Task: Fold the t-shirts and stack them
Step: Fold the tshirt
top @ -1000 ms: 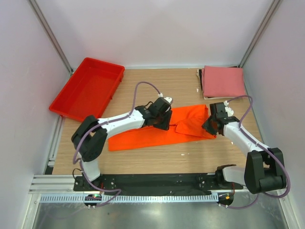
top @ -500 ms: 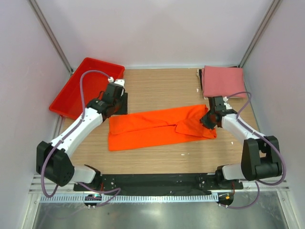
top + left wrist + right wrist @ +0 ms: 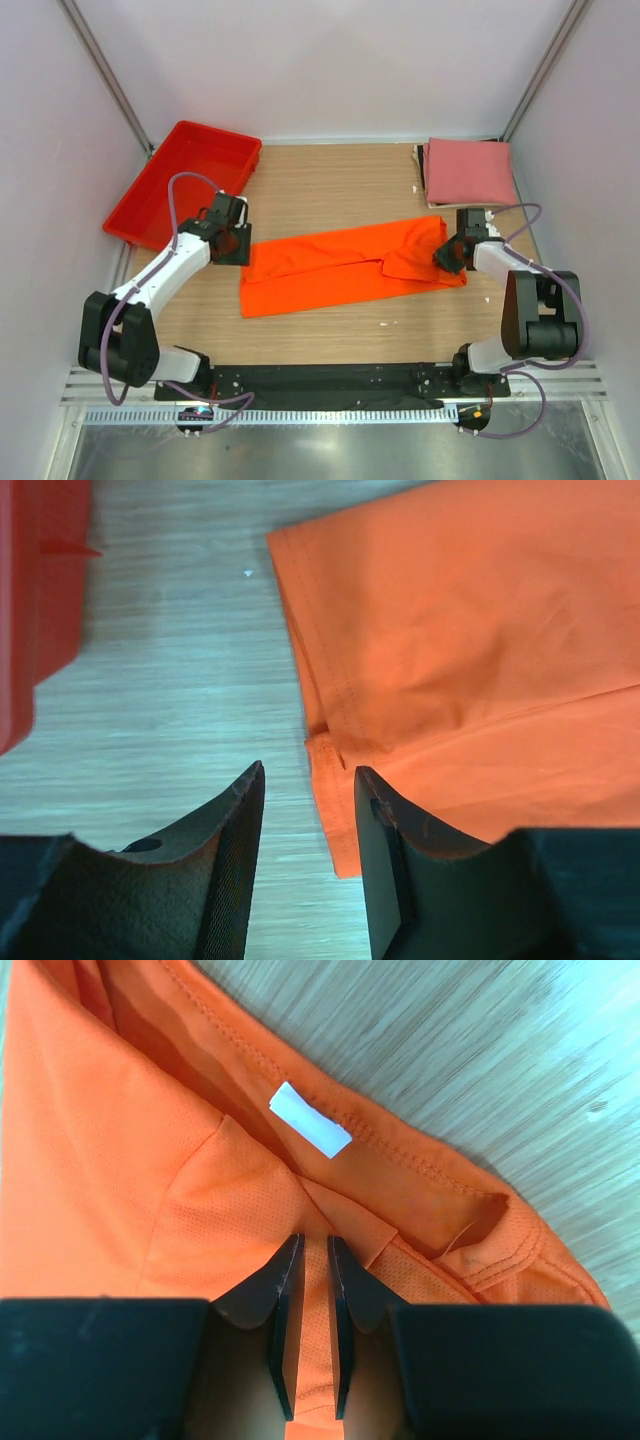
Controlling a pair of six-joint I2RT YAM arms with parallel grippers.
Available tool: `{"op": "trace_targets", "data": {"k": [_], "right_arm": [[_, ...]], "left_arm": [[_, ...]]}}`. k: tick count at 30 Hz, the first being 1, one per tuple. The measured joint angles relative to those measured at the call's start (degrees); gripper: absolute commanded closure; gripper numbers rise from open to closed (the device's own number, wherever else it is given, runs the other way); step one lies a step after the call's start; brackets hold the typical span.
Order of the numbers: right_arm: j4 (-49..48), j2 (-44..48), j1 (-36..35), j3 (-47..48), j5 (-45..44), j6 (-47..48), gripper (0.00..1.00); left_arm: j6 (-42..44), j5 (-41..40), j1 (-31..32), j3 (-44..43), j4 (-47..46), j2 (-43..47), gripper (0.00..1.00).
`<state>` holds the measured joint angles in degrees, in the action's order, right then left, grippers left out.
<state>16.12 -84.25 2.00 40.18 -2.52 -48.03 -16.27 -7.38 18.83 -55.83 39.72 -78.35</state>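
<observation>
From above: finds the bright orange short-sleeved cloth t-shirt (image 3: 345,268) stretched as a long, partly folded band across the middle of the wooden counter (image 3: 330,185). Finds the dusty pink folded cloth t-shirt (image 3: 468,170) well apart at the far right corner and the rigid red rectangular plastic tray (image 3: 185,185) at the far left. Places the left jaws just off the band's left end and the right jaws on its right end. From the left wrist: shows the left jaws parted fairly wide and empty, straddling the hemmed corner of the orange cloth, half over bare counter; cannot tell how high above it. From the right wrist: shows the right jaws nearly closed, pinching a thin ridge of orange fabric just below the collar and the small white neck label (image 3: 310,1120). Could go wrong several ways, by this reading. Might catch only the top layer or miss the hem on closing the left jaws here, and so peel the fold open on lifting. Might drag the whole shirt askew by pulling with the right before securing the left. Might lose so thin a pinch mid-fold and end with a crooked bundle, poor for stacking with the pink one.
</observation>
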Motion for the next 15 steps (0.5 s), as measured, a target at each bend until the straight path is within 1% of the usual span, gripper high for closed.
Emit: {"op": "trace_targets", "data": {"k": [3,6,8,11,15], "right_arm": [[0.07,0.72,0.28,-0.44,-0.55,1.31,0.78],[0.44,1.55,0.33,-0.96,-0.83,2.25,0.78],[1.07,2.03,0.33,-1.14,-1.18,2.95,0.78],[2.16,2.58,0.35,-1.2,-1.46,3.96,0.78],[3.87,3.26,0.44,-1.2,-2.21,5.01,0.78]], "left_arm": [[-0.52,3.41,-2.03,0.94,-0.81,-1.77,0.59],[-2.08,7.3,-2.51,2.03,-3.17,-3.61,0.59],[-3.34,9.09,-2.47,2.29,-4.63,-5.4,0.62],[-4.81,10.25,-2.47,2.29,-6.73,-8.17,0.64],[-5.88,10.01,-2.47,2.32,-7.34,-11.1,0.63]]}}
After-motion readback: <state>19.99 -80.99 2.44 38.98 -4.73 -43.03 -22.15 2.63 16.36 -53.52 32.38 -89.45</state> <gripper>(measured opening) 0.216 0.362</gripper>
